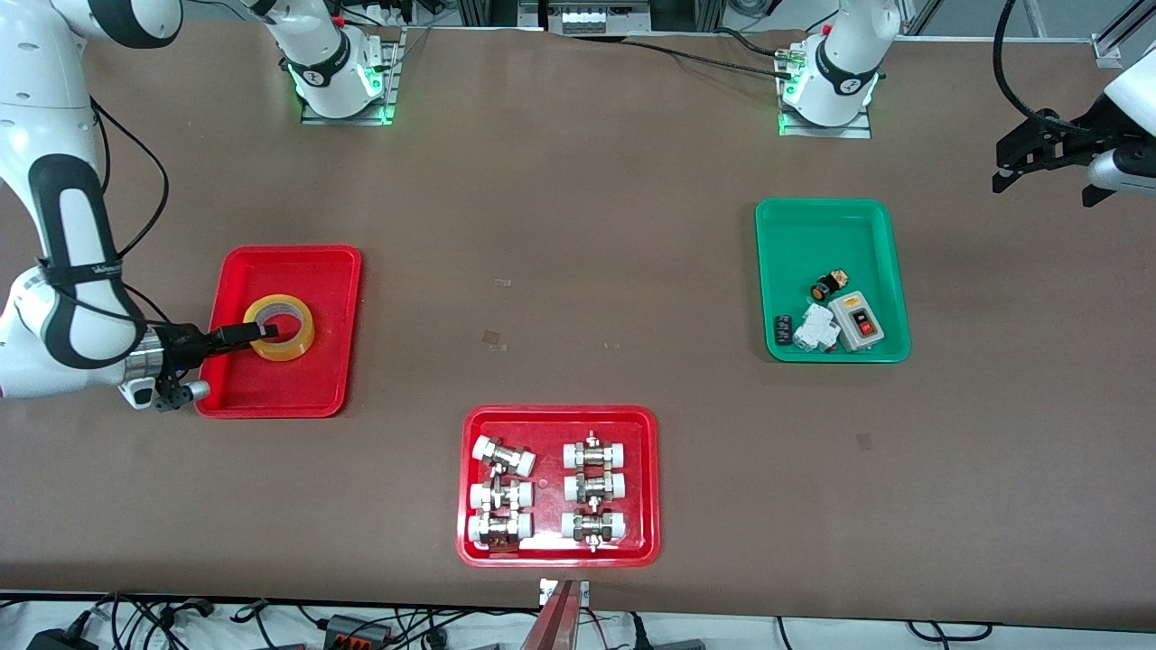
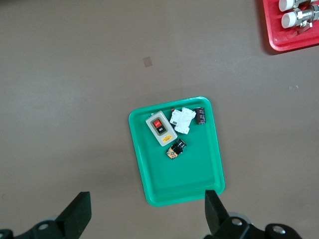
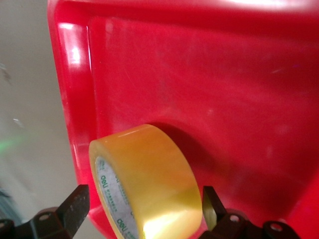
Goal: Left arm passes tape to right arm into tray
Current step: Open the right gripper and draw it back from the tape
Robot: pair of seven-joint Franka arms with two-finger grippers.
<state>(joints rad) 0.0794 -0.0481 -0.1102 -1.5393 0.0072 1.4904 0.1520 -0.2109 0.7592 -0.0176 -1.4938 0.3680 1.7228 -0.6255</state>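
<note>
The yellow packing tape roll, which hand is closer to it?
Right. The right hand sits open around the yellow packing tape roll in the plain red tray; the left hand waits near the green tray.

A glossy, smooth translucent yellow film is shown on the tape [image 3: 149,184], shiny red plastic on the tray [image 3: 209,74], and a matt brown surface on the table [image 1: 578,226].
</note>
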